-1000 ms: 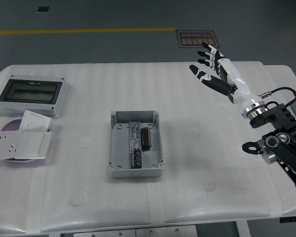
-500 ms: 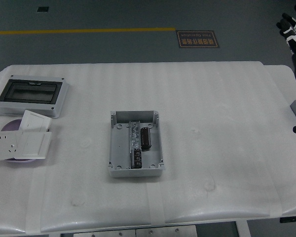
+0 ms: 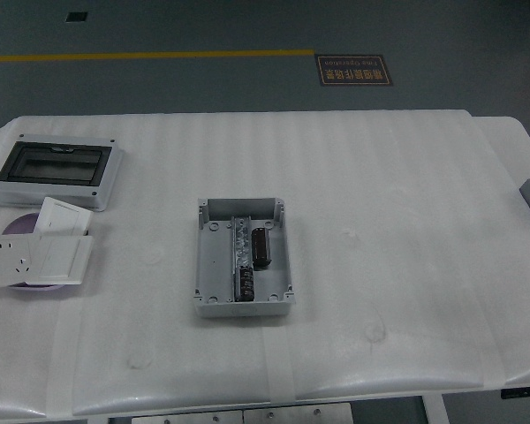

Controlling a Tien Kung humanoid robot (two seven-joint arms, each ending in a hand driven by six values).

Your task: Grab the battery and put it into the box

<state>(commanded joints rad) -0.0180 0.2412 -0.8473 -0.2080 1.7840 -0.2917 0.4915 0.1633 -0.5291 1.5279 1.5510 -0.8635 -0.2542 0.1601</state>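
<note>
we see neither of our hands, so we cannot tell the state of the fingers. the battery (image 3: 261, 246) lies inside the open grey box (image 3: 215, 265) at the middle of the white surface (image 3: 406, 265), beside its terminal strip (image 3: 241, 256). at the far left sit a windowed enclosure (image 3: 56, 171) and white socket plates (image 3: 44, 252).

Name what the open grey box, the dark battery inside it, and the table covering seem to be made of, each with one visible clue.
Box: probably moulded plastic, matte grey, with corner screw posts.
Battery: dark glossy cylinder; material unclear.
Table covering: likely white foam sheet, ribbed and dimpled.
</note>
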